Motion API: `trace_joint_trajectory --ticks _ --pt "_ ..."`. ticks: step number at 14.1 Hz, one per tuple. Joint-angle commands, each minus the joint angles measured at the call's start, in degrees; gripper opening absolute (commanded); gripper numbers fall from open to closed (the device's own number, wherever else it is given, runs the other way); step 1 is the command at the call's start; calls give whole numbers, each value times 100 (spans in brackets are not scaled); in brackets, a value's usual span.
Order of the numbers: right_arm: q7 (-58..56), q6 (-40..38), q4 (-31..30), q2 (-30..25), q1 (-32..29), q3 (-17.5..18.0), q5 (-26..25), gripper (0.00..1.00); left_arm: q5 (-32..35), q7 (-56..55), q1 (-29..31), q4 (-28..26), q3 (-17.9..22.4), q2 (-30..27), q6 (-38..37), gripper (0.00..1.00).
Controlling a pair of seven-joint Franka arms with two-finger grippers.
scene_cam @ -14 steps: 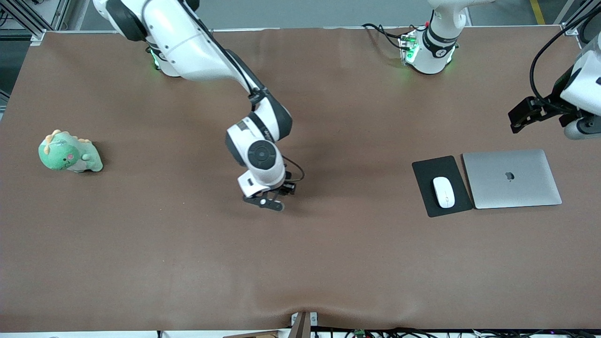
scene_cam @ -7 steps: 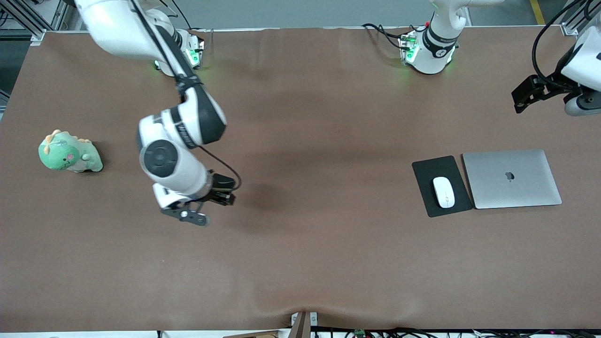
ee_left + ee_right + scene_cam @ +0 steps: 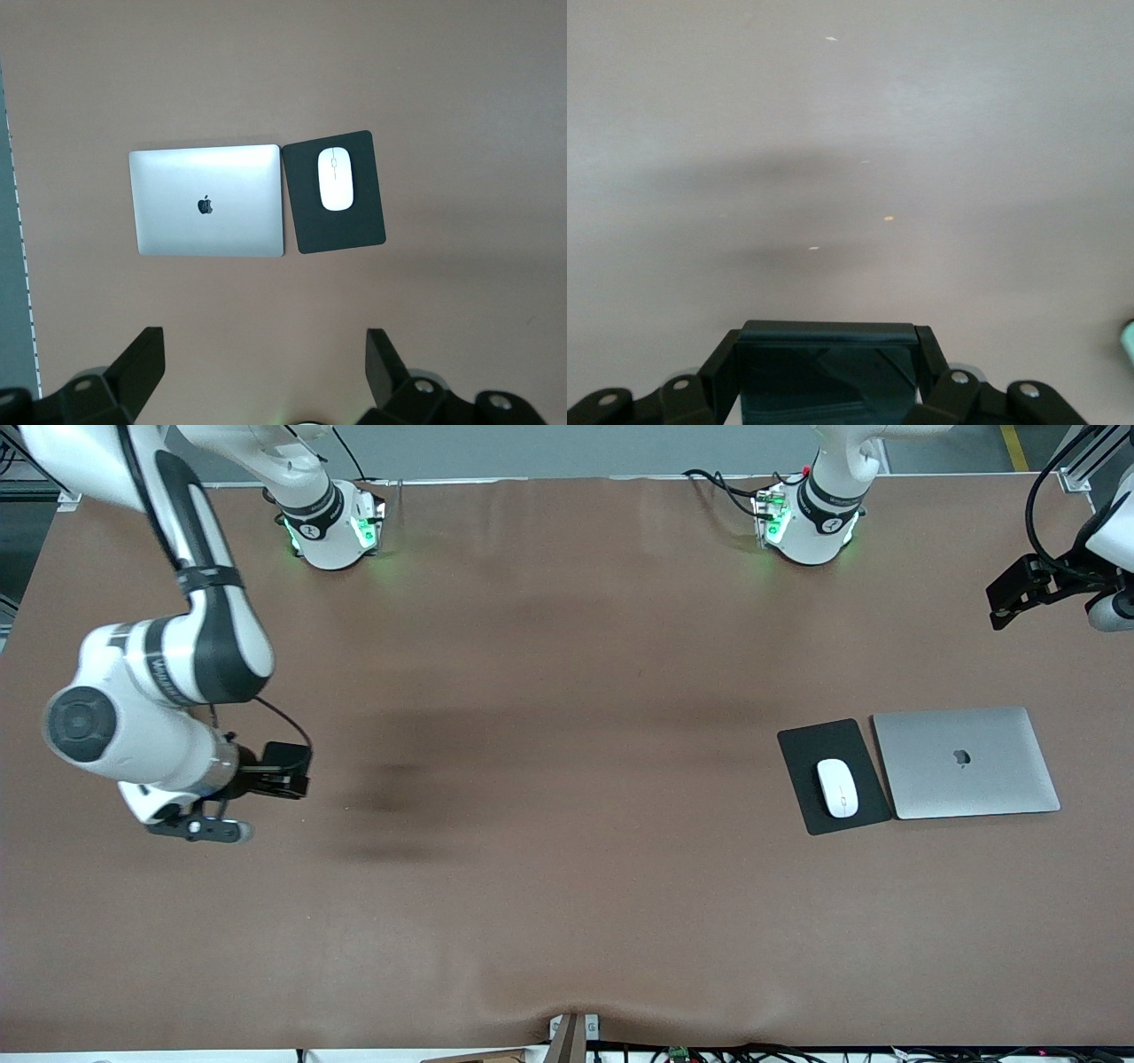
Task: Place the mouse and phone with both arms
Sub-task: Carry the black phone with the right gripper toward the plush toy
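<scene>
**Phone clamped on the right, mouse resting on its pad**

My right gripper [image 3: 828, 365] has its two black fingers [image 3: 719, 376] closed on the phone [image 3: 828, 376], a single dark, glossy slab with a straight upper edge held square between them. In the front view that gripper [image 3: 190, 828] hangs over the table's nine o'clock edge, at the right arm's end.

My left gripper [image 3: 266, 372] has its matte black fingers [image 3: 146, 359] wide apart with nothing between them. It hovers over the table's two o'clock corner.

The one mouse [image 3: 837, 786], a smooth white oval with a thin grey line down its middle, lies on a single flat black mouse pad [image 3: 811, 753] at about three o'clock, toward the left arm's end. One closed silver laptop [image 3: 966, 762], brushed metal with rounded corners, sits just beside the pad. Everything rests on the brown, slightly rippled table [image 3: 567, 868].
</scene>
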Motion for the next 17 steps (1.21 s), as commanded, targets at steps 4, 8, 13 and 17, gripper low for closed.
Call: trace_joint_trajectory --ticks 4,8,13,17 --pt "-1005 209 -406 -2 -824 127 -65 3 -110 9 -55 61 65 3 25 100" --pt "-1716 1015 -888 192 -1272 126 -74 5 -119 61 -37 53 65 -23 -1 100" --pt "-2175 1599 -1162 631 -1676 126 -82 8 -110 70 -37 61 74 -40 -1 100" --pt "-2210 1808 -1171 939 -1888 109 -91 8 -119 88 -28 53 74 -49 -159 100"
